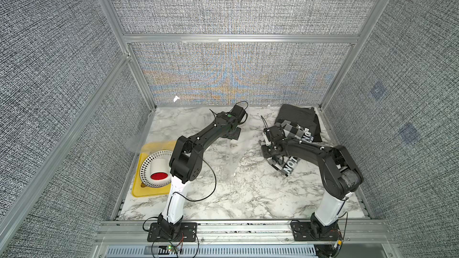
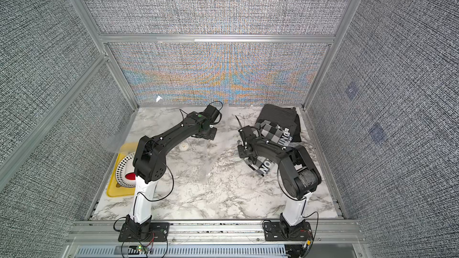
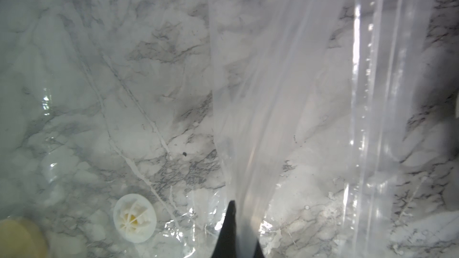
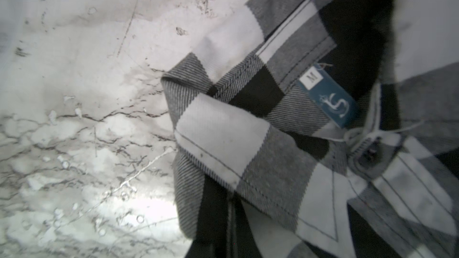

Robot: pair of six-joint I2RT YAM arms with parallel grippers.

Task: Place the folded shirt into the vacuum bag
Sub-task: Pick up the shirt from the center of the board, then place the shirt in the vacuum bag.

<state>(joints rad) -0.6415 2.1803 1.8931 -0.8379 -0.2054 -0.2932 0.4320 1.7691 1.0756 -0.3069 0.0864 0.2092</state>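
One marble table (image 1: 248, 194). One vacuum bag (image 3: 273, 95), left-centre, its film pinched in the closed left gripper (image 3: 238, 232). Two garments, far right:
- one checked shirt (image 1: 295, 130), clamped by the closed right gripper (image 1: 270, 156)
- one dark garment (image 1: 298, 117), folded

Near left: one tray (image 1: 139, 189), one plate (image 1: 146, 170), one cup (image 1: 159, 170). One valve (image 3: 135, 218).

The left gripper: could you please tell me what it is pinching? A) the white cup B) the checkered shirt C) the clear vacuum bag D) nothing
C: in the left wrist view the left gripper is shut on a fold of the clear vacuum bag, which fans out from it.
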